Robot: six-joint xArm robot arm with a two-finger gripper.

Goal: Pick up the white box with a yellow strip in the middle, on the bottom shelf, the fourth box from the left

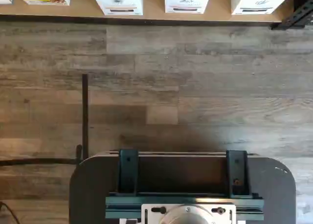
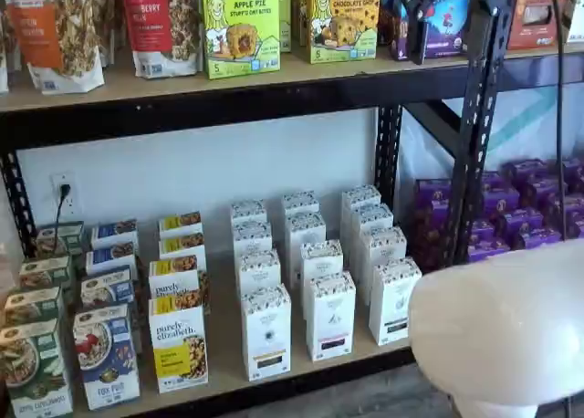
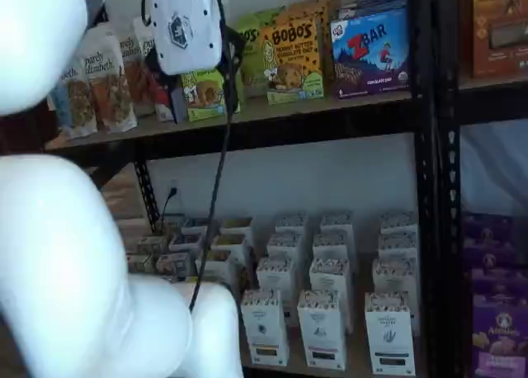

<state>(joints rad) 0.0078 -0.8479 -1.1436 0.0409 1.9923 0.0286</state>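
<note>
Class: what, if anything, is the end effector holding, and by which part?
Nothing. The end effector hangs open, well above the white box on the bottom shelf.

tool (image 3: 186,27): only its white body shows in a shelf view; the black fingers are hidden, so no gap can be seen
white box (image 2: 266,331): strip colour too small to tell for sure in a shelf view
bottom shelf (image 3: 355,366): left part hidden behind the white arm (image 3: 74,271) in a shelf view
cartons in the wrist view (image 1: 117,0): cut off by the picture's edge, print blurred
purple boxes (image 2: 511,213): lettering too small to read
</note>
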